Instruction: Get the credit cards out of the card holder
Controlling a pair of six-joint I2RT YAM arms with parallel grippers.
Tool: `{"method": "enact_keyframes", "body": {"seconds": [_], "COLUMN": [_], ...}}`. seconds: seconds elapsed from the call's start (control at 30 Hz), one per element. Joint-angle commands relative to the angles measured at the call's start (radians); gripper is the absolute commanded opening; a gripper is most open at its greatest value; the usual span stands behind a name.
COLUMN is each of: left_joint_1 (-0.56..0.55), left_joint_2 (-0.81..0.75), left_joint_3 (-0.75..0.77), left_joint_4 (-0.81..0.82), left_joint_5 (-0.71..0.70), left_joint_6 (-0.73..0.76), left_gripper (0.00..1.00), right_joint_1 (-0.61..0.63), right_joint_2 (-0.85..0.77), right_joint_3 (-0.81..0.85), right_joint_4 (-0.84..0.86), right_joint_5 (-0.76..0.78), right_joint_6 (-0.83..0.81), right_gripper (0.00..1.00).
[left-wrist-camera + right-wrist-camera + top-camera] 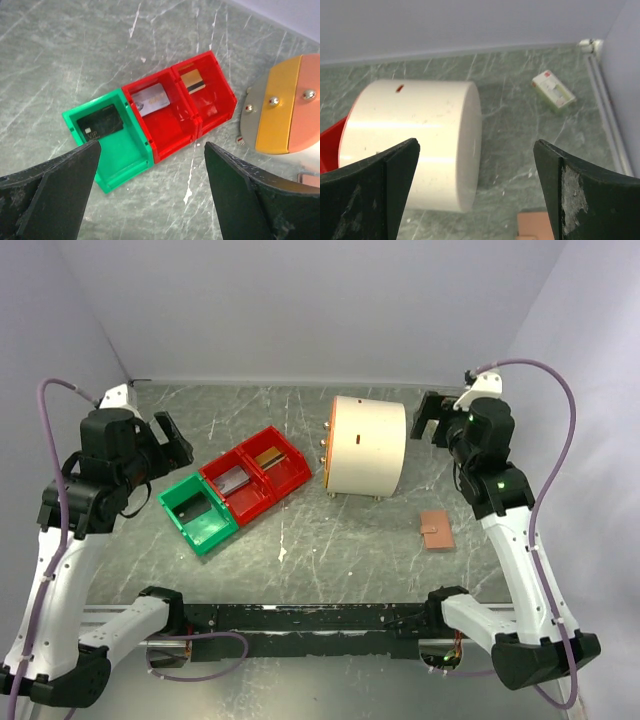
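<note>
The card holder point(437, 530), a small tan-brown wallet, lies shut on the table at the right; its edge also shows in the right wrist view point(535, 226). Three credit cards lie in bins: a dark card point(100, 124) in the green bin point(125, 160), a silver-grey card point(151, 100) in the middle red bin point(170, 135), and a gold-brown card point(192, 81) in the far red bin point(220, 102). My left gripper point(152, 165) hangs open above the table to the left of the bins. My right gripper point(476, 160) is open, raised beyond the holder, with nothing between its fingers.
A big cream cylinder point(365, 445) with an orange band lies on its side between the bins and the holder. A small white box point(553, 89) sits near the back right corner. Walls close off the back and both sides.
</note>
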State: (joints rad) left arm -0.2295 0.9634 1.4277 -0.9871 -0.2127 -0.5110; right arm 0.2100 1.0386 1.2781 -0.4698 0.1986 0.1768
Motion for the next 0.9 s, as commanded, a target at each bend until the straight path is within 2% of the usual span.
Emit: {"method": "enact_keyframes", "body": {"seconds": [0.0, 0.23, 0.53, 0.7, 0.87], "left_joint_1": [0.021, 0.044, 0.066, 0.073, 0.077], "left_joint_2": [-0.071, -0.209, -0.290, -0.265, -0.232], "left_joint_3": [-0.094, -0.283, -0.464, -0.498, -0.504], "left_joint_4": [0.030, 0.072, 0.179, 0.219, 0.270], "left_joint_5": [0.058, 0.236, 0.515, 0.609, 0.696], "left_joint_6": [-0.022, -0.050, -0.094, -0.081, -0.062], "left_gripper": [0.97, 0.95, 0.95, 0.95, 0.95], "right_joint_1": [-0.026, -0.060, -0.087, -0.094, -0.098], "right_joint_2": [-0.087, -0.231, -0.288, -0.247, -0.173], "right_joint_3": [-0.111, -0.301, -0.376, -0.397, -0.403], "right_joint_4": [-0.009, -0.069, -0.203, -0.209, -0.180], "right_joint_5": [-0.116, -0.348, -0.563, -0.591, -0.498], "right_joint_6": [0.101, 0.224, 0.271, 0.292, 0.301], "right_gripper": [1.00, 0.96, 0.94, 0.93, 0.92]}}
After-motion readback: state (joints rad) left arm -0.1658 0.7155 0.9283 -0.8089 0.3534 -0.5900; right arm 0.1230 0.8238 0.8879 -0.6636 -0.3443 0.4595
